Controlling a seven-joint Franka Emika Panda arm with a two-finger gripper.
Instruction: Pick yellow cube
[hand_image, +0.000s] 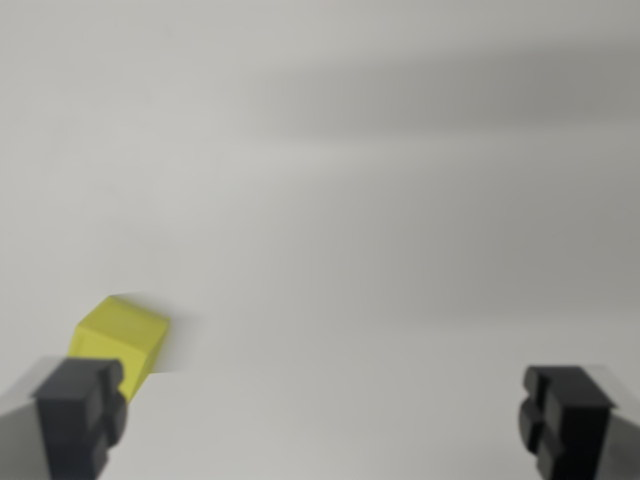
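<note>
A small yellow cube (118, 338) rests on a pale grey surface at the wrist view's lower left. My gripper (322, 420) is open, its two dark fingertips wide apart at the bottom corners. The left fingertip (80, 412) overlaps the cube's lower corner, so the cube sits beside that finger rather than between the two. Nothing lies in the gap between the fingers. The picture is blurred.
The pale grey surface (380, 250) fills the view. A soft dark shadow band (450, 100) crosses the upper right.
</note>
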